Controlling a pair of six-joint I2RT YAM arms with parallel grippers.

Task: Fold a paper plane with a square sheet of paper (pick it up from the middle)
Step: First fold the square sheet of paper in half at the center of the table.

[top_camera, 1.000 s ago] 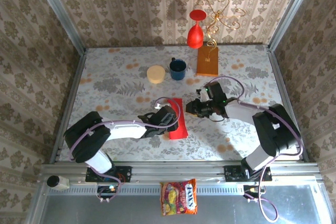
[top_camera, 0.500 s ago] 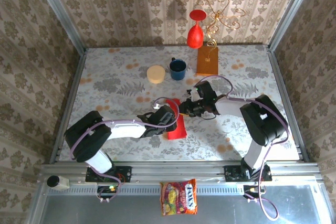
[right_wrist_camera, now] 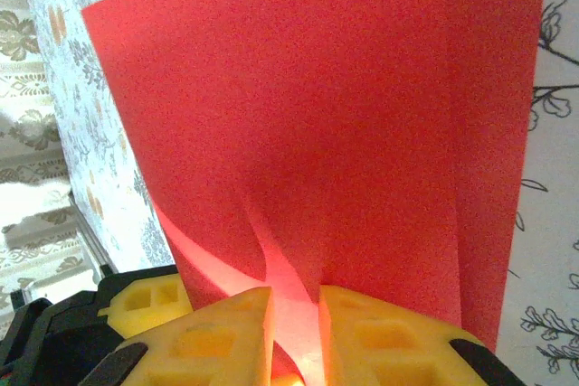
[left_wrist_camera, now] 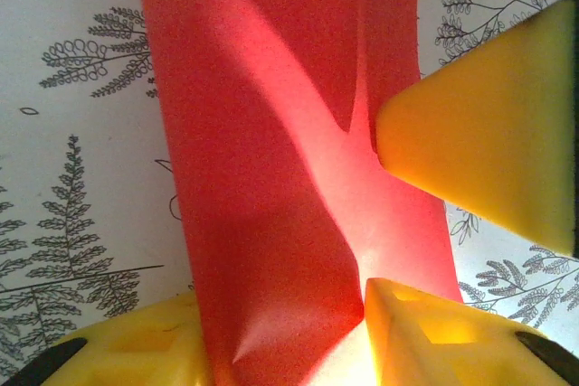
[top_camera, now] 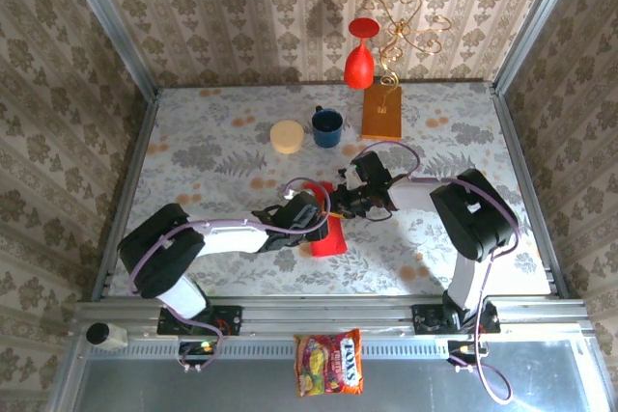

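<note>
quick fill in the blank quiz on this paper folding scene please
1. The right claw pinches the thin bright red sheet of paper between its two ___ fingers.
2. In the top view, the dark blue mug stands just ___ of the round cream disc.
3. The red goblet-shaped vase stands beside a ___ wire ornament.

Missing words: yellow; right; gold

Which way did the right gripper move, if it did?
Yes. The right gripper slid left onto the paper, nearly below the mug.
</note>
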